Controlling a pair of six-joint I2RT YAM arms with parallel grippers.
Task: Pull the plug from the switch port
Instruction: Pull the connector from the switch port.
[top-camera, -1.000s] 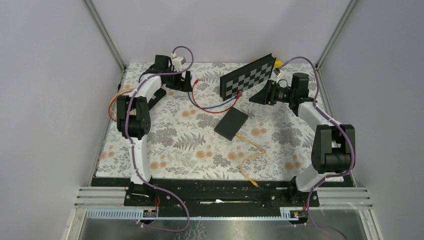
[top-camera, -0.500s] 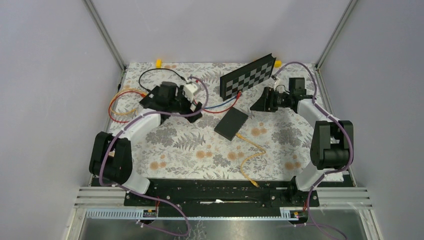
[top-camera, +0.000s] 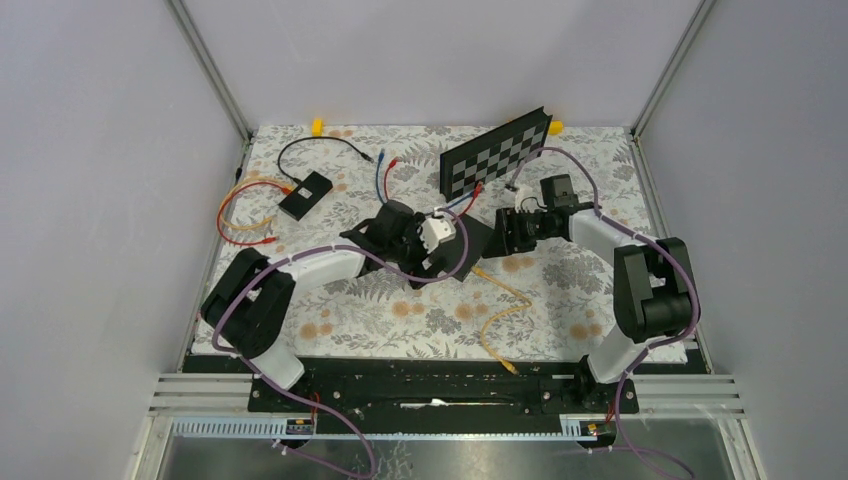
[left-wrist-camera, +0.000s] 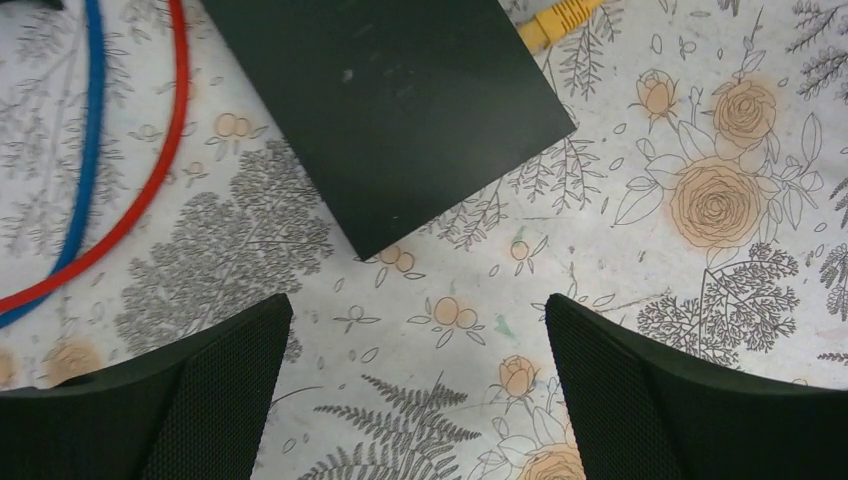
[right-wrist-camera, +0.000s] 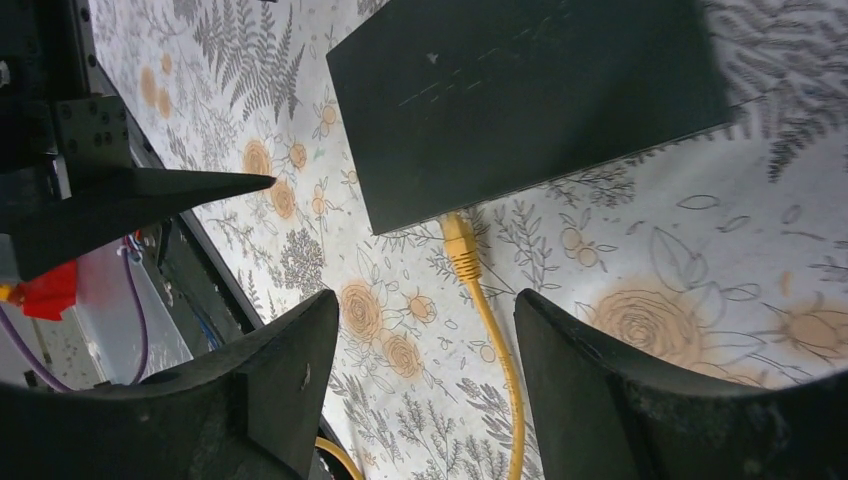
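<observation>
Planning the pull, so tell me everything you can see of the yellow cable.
A thin yellow cable lies slack on the flowered cloth, snaking from a loose end near the arms' bases to its ribbed yellow plug, seated in the edge of the black switch. Nothing else touches it; the right claw hangs open over the plug.

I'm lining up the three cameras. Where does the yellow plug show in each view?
Top external: the yellow plug sits just right of centre, at the near edge of the black switch.
Left wrist: at the top edge, right of centre.
Right wrist: mid-picture, just below the switch.
Shared landmark: the black switch, which the plug enters.
</observation>
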